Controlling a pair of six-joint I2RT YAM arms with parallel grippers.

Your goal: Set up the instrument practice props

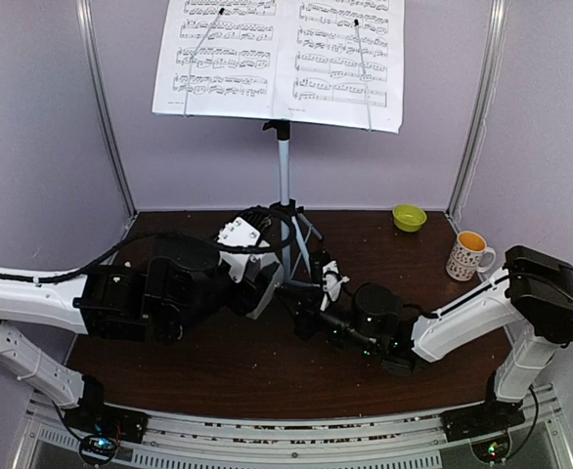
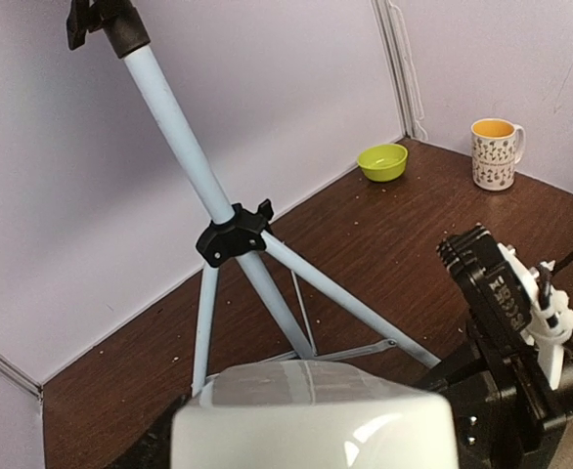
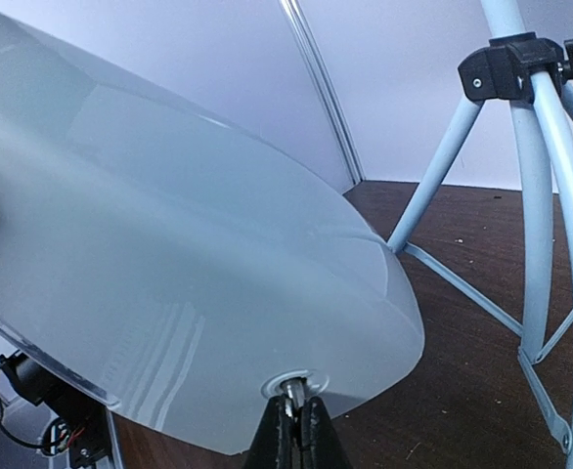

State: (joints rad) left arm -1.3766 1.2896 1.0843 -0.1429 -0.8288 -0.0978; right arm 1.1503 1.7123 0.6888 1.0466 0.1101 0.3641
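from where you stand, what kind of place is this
Probably a small test booth staged as a music practice corner: pale partition walls around a brown table, a tripod music stand holding sheet music, and a white metronome.

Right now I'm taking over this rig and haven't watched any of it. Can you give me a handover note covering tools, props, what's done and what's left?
Left tool: right at the metronome, but its fingers are hidden, so the grip is unconfirmed.
Right tool: shut on a small metal stud on the metronome.
Done: the music stand is upright at the back of the table, with two pages spread on it.
Probably left: set the metronome on the table, then release both tools.
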